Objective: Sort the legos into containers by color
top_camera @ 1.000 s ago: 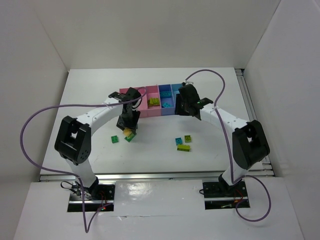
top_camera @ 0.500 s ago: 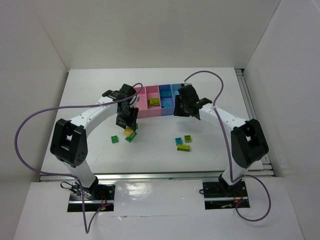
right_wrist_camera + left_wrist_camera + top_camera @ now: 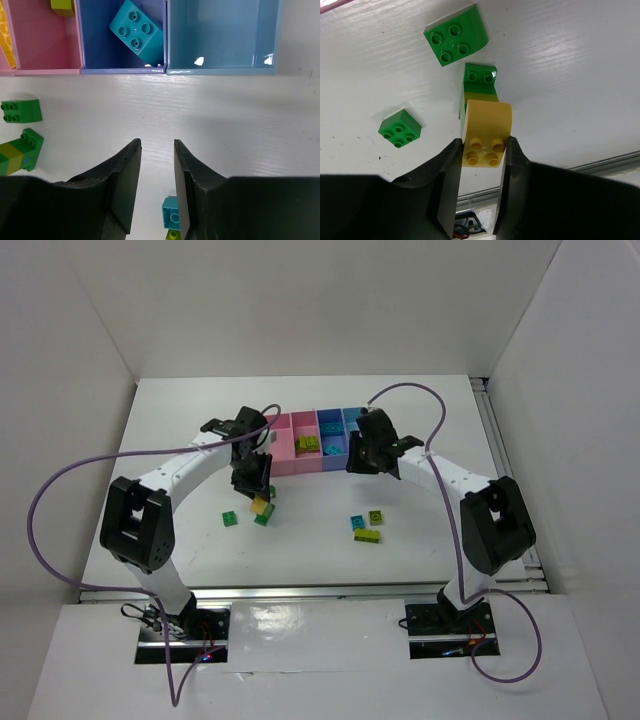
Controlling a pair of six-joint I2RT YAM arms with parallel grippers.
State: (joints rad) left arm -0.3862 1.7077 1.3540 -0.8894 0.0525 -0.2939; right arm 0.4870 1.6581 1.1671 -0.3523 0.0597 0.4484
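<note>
Yellow brick (image 3: 486, 122) is gripped by the left pincer (image 3: 484, 146); next it must be carried to a pink bin (image 3: 283, 445). Right pincer (image 3: 156, 146): narrow, empty.

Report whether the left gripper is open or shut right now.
Shut. In the left wrist view, the left gripper has both fingers pressed against the sides of a yellow lego.

In the right wrist view the top edge cuts off a lime brick (image 3: 62, 6) in a pink bin (image 3: 45, 47), the left edge cuts off a yellow brick (image 3: 5, 35), the right gripper (image 3: 156, 147) half hides a cyan brick (image 3: 170, 211), and in the left wrist view the held yellow brick (image 3: 486, 125) covers part of a green-lime stack (image 3: 480, 82).
</note>
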